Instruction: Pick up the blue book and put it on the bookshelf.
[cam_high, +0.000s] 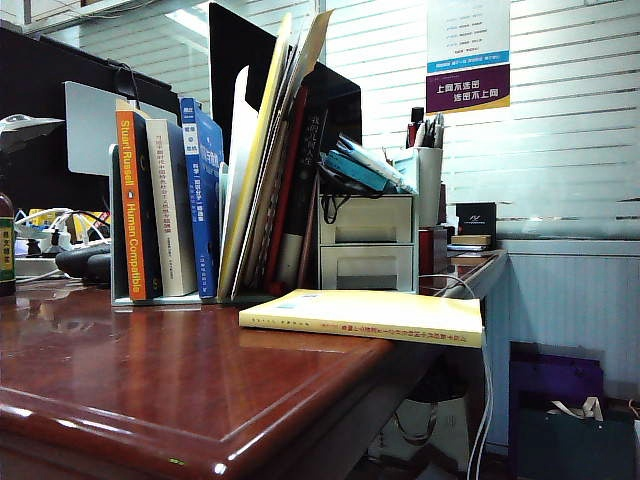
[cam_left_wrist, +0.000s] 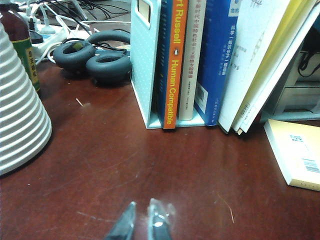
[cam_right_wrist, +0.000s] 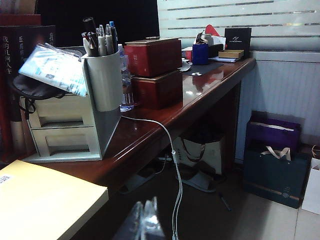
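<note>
The blue book (cam_high: 205, 200) stands upright in the bookshelf (cam_high: 170, 297), between a white-spined book and leaning pale folders. The left wrist view shows its blue spine (cam_left_wrist: 217, 60) inside the pale grey-green rack (cam_left_wrist: 142, 60), near the orange "Human Compatible" book (cam_left_wrist: 172, 65). My left gripper (cam_left_wrist: 142, 201) hovers low over the bare wood in front of the rack, shut and with nothing in it. My right gripper (cam_right_wrist: 146, 201) is shut and empty, just past the table's edge beside the yellow paperback. Neither gripper shows in the exterior view.
A pale yellow paperback (cam_high: 365, 313) lies flat near the table's right edge. A white two-drawer cabinet (cam_right_wrist: 65, 135) with a pen holder (cam_right_wrist: 105, 80) and red boxes (cam_right_wrist: 155, 70) stands behind it. Headphones (cam_left_wrist: 95, 57), a ribbed white lamp base (cam_left_wrist: 20, 115) and a bottle (cam_left_wrist: 20, 45) sit left of the rack. Bags (cam_right_wrist: 272, 150) stand on the floor.
</note>
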